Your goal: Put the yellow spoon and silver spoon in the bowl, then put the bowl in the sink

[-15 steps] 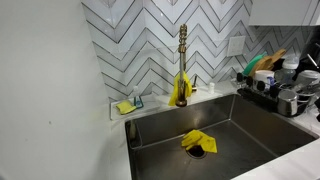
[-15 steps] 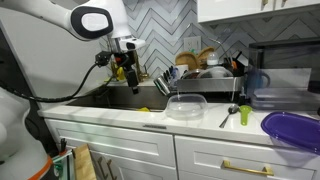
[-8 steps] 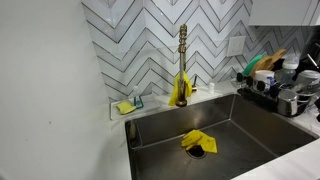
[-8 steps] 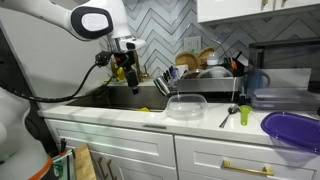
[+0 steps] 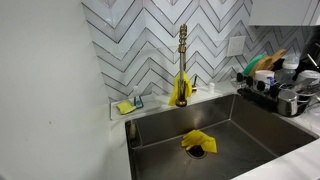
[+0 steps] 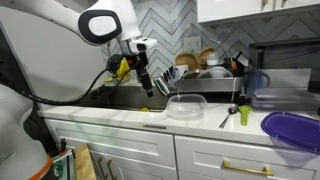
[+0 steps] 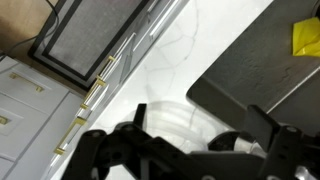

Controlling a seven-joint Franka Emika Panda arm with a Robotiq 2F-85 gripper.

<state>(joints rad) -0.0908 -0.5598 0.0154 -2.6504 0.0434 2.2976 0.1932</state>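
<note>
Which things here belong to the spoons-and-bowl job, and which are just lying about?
Job:
- clear bowl
- silver spoon
- yellow spoon, apparently, beside the silver one
- sink
- gripper, open

Lying about:
- yellow cloth
- sponge
- dish rack
- purple dish

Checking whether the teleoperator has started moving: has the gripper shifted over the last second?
Yes. In an exterior view the gripper has moved rightward in the picture and slightly down, closer to the clear bowl, which has stayed put.
</note>
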